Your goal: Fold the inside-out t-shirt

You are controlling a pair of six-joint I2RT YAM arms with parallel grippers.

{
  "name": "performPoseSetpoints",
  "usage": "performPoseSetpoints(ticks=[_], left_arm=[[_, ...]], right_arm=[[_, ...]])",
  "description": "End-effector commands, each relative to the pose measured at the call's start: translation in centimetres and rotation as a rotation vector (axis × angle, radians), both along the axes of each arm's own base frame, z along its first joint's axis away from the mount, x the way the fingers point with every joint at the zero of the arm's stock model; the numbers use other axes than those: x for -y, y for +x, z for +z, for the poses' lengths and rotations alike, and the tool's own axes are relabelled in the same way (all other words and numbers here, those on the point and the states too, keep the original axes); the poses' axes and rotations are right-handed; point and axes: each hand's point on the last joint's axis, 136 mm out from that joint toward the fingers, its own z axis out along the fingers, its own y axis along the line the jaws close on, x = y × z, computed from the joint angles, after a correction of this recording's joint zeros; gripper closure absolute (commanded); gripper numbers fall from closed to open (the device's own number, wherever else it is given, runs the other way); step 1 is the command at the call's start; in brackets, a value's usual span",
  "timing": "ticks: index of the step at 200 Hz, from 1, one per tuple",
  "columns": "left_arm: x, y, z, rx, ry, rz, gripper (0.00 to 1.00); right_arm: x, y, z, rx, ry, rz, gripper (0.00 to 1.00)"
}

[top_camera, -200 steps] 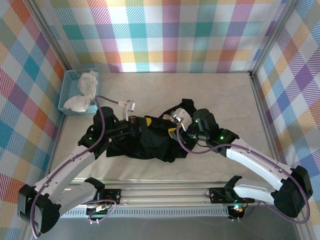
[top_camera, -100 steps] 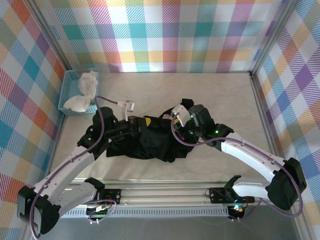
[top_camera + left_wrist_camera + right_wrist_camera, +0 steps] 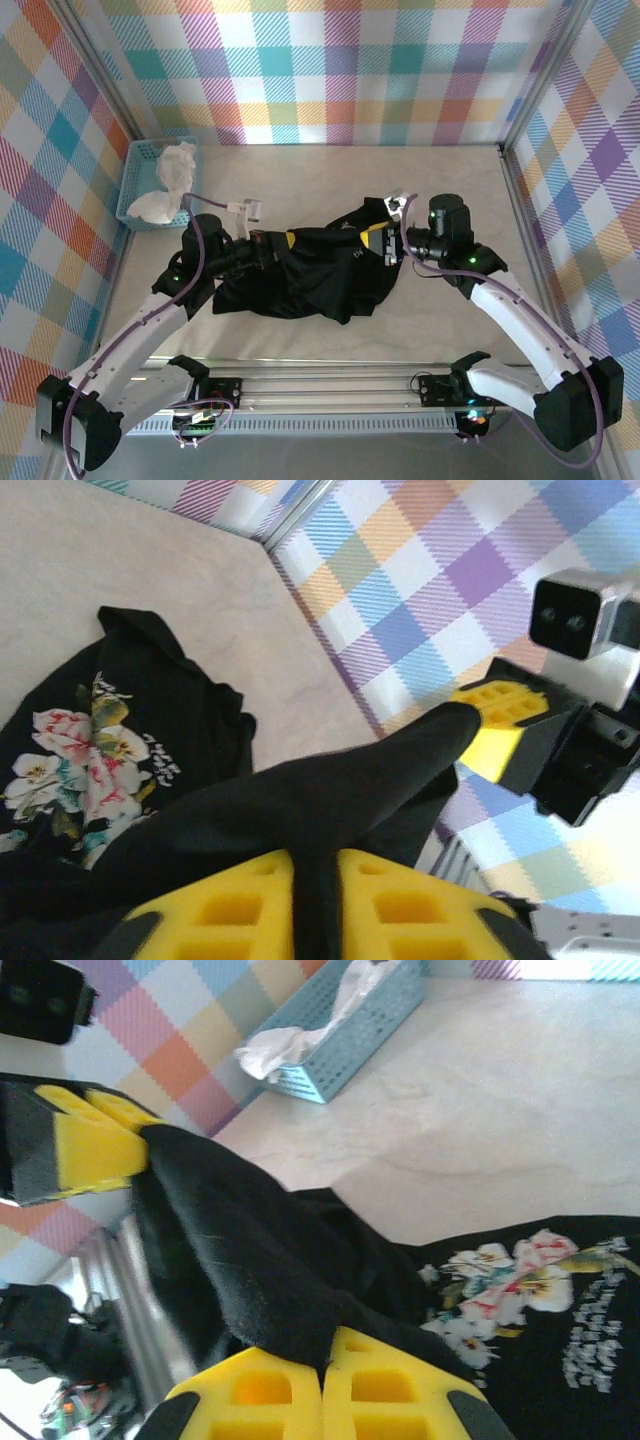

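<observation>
2 hands grip one black t-shirt (image 3: 320,275) from opposite ends. Your left hand (image 3: 268,243) is clamped on a fold of it, with cloth filling the narrow gap between the yellow pads. Your right hand (image 3: 385,243) has its pads pressed together, pinching another edge of the same garment. A band of fabric runs taut from one hand straight to the other. Below that band the rest of the shirt lies crumpled on the table (image 3: 330,180). Its rose print (image 3: 75,760) faces up, left of your left hand's pads in that wrist view. A light-blue basket (image 3: 135,185) holding white cloth (image 3: 175,170) sits well apart, beyond your left hand.
</observation>
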Motion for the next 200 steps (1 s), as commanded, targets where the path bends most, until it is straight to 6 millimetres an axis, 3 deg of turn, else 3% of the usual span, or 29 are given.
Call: performPoseSetpoints(ticks=[1, 45, 66, 83, 103, 143, 167, 200], left_arm=[[-1.3, 1.3, -1.3, -0.03, 0.092, 0.084, 0.72], [-3.9, 1.8, -3.9, -0.055, 0.309, 0.248, 0.52], [-4.1, 0.1, -4.2, -0.026, 0.39, 0.251, 0.49], [-2.6, -1.4, -4.4, -0.006, 0.385, 0.184, 0.48], [1.0, -3.8, -4.8, 0.056, 0.359, 0.018, 0.48], [6.6, -7.0, -6.0, 0.244, 0.542, -0.248, 0.52], [8.3, -6.2, -7.9, 0.295, 0.655, -0.288, 0.52], [8.1, -2.6, -9.8, 0.369, 0.79, -0.174, 0.51]], right_arm=[[-1.4, -1.0, 1.7, -0.021, 0.125, 0.1, 1.0], [-2.8, -0.3, 1.6, -0.111, 0.195, 0.123, 1.0], [-3.4, 0.2, 1.1, -0.145, 0.192, 0.111, 1.0], [-3.9, 0.7, 0.7, -0.167, 0.189, 0.102, 1.0], [-4.3, 1.2, 0.3, -0.19, 0.181, 0.095, 1.0], [-4.4, 1.9, -0.2, -0.218, 0.156, 0.07, 1.0], [-4.3, 2.2, -0.2, -0.233, 0.144, 0.055, 1.0], [-4.2, 2.7, -0.8, -0.271, 0.12, 0.038, 1.0]])
